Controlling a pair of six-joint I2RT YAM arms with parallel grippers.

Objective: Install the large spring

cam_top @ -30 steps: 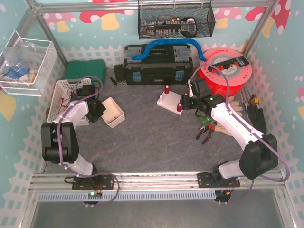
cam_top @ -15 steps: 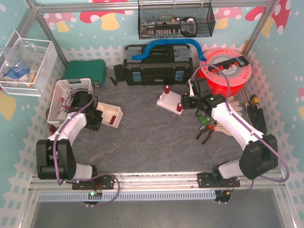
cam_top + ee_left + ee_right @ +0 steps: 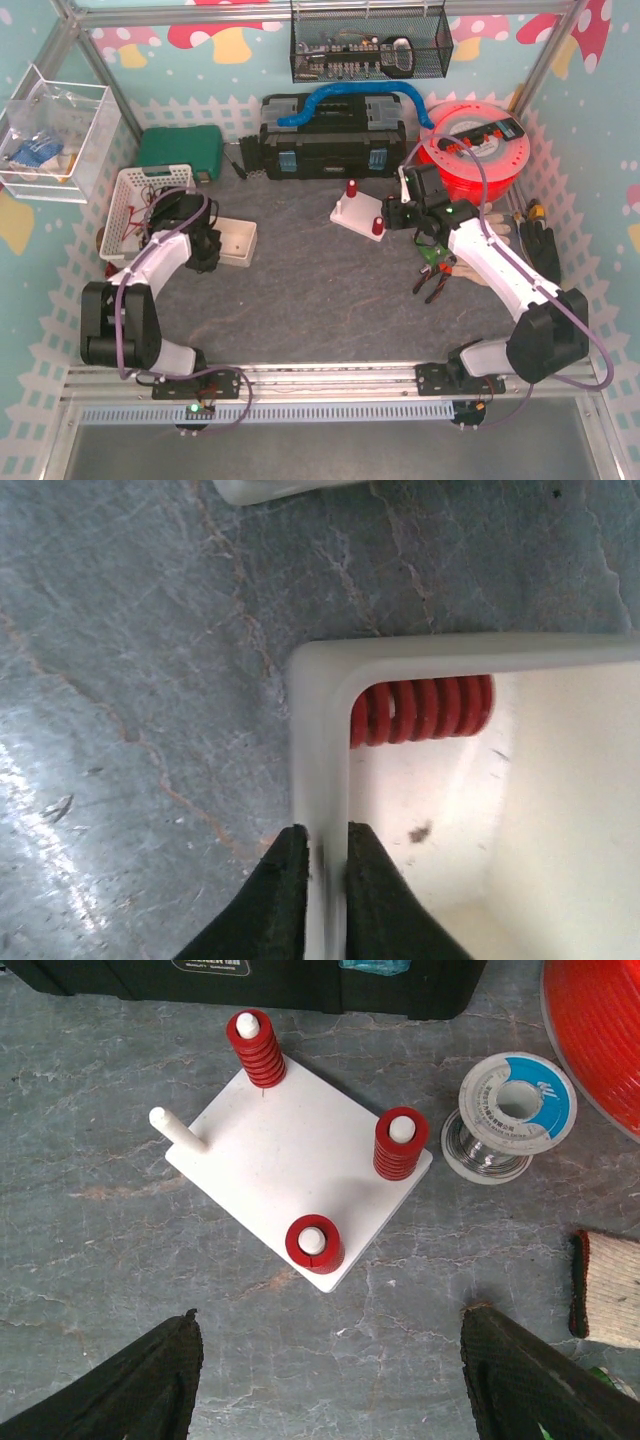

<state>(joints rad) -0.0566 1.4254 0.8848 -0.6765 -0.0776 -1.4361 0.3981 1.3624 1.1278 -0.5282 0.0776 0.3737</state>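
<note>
A red coil spring (image 3: 420, 708) lies inside a white open box (image 3: 318, 740), against its far wall near a corner. My left gripper (image 3: 325, 830) is shut on the box's side wall, one finger inside and one outside; in the top view the box (image 3: 237, 243) sits left of centre with the left gripper (image 3: 207, 248) at its left edge. A white base plate (image 3: 290, 1155) has four pegs: three carry red springs (image 3: 314, 1244) and one peg (image 3: 178, 1132) is bare. My right gripper (image 3: 330, 1330) is open and empty, hovering just right of the plate (image 3: 355, 212).
A solder spool (image 3: 515, 1110) and a red cable reel (image 3: 480, 150) lie right of the plate. A black toolbox (image 3: 330, 145) stands behind it. Pliers (image 3: 435, 278) and gloves (image 3: 610, 1290) lie at the right. A white basket (image 3: 140, 205) and a green case (image 3: 180, 150) are at the left.
My left gripper has turned the white box from a tilted pose to level on the table, shifting slightly nearer. The right arm has barely moved.
</note>
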